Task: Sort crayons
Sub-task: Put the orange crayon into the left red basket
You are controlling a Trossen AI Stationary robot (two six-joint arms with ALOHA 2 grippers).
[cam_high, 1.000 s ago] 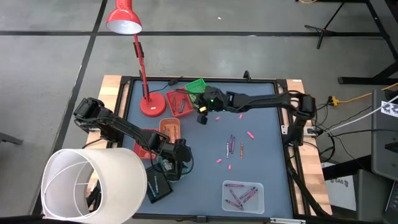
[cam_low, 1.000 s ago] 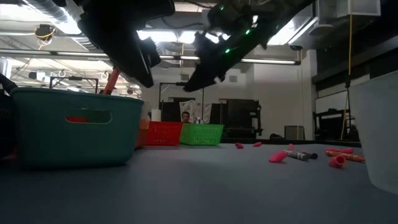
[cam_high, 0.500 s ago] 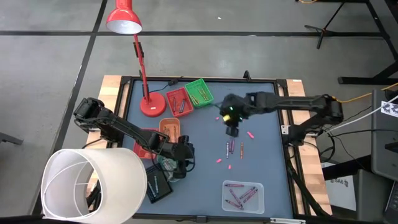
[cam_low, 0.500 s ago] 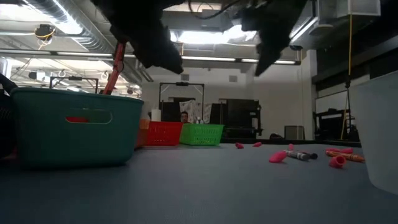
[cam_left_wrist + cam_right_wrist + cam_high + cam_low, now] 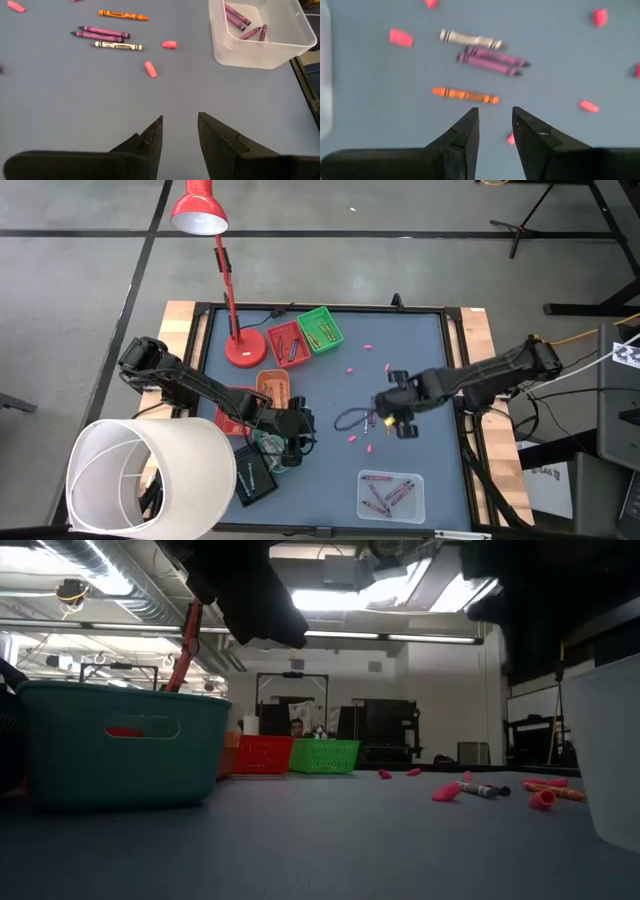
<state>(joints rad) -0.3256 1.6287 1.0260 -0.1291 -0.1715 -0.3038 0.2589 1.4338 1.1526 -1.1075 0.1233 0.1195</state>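
Loose crayons lie flat on the grey table (image 5: 420,350): an orange one (image 5: 465,94), two purple ones (image 5: 492,61) and a whitish one (image 5: 470,39), with short pink pieces (image 5: 401,37) scattered around. My right gripper (image 5: 495,125) hangs open just above them, pointing down, the orange crayon right in front of its fingertips. It shows in the high view too (image 5: 393,420). My left gripper (image 5: 180,132) is open and holds nothing; it hovers over bare table near the teal basket (image 5: 262,445). The same crayons (image 5: 102,34) lie farther off in its wrist view.
A clear tray (image 5: 392,492) near the front edge holds several purple crayons. Green (image 5: 320,328), red (image 5: 289,343) and orange (image 5: 274,385) trays stand far left beside a red lamp's base (image 5: 245,348). A white cylinder (image 5: 150,475) covers the near left corner.
My right gripper has swept from the green tray at the far left across the table toward the near right, and has tipped from slanting to pointing down over the loose crayons. My left gripper has tipped up a little in place. No crayon has moved.
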